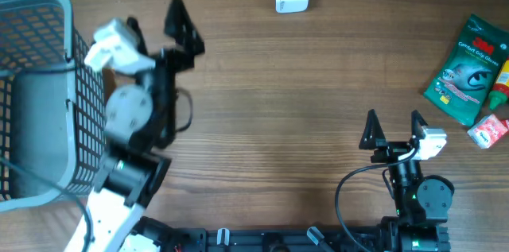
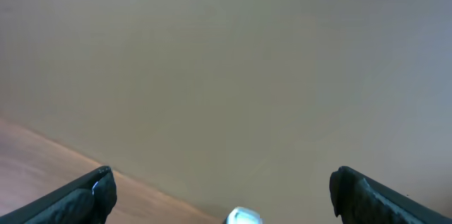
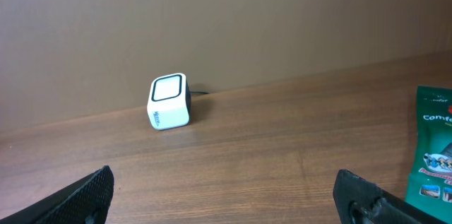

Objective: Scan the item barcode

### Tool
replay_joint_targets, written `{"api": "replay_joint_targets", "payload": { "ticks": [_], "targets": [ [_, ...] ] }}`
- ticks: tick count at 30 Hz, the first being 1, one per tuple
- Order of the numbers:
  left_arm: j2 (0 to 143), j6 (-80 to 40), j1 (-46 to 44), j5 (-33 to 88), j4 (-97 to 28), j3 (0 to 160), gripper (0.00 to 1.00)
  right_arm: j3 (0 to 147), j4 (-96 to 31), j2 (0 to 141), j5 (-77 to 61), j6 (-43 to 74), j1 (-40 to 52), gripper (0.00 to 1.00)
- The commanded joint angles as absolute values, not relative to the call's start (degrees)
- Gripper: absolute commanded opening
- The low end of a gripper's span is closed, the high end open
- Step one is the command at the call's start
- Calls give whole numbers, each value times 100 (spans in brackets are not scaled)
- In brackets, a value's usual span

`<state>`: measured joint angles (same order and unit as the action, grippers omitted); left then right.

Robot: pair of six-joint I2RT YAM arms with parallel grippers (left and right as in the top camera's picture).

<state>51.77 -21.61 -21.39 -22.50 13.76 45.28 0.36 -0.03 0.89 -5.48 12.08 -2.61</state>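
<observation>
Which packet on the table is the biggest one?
The flat green plastic packet at the far right; the little red-and-white pack beside it is much smaller.

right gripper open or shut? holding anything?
Open, empty: the right gripper stands wide apart in overhead and wrist views, nothing between its jaws; the green pack lies apart on the table.
</observation>
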Motion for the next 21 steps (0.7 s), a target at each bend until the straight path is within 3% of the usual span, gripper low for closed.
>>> {"api": "replay_joint_targets", "payload": {
  "ticks": [1,7,10,13,21],
  "targets": [
    [4340,-952,-1651,-486,1439,3780,100,30,14,27,-462,1199,-259,100],
    [2541,-666,-1151,421,1437,2405,100,30,14,27,-462,1201,-259,100],
    [1852,-969,-976,375,1439,1780,100,30,14,27,-462,1201,-259,100],
    [913,-2344,-602,-148,1214,947,100,30,14,27,-462,1201,-259,100],
    [121,-2397,-207,-550,508,292,100,30,14,27,-462,1201,-259,100]
  ]
}}
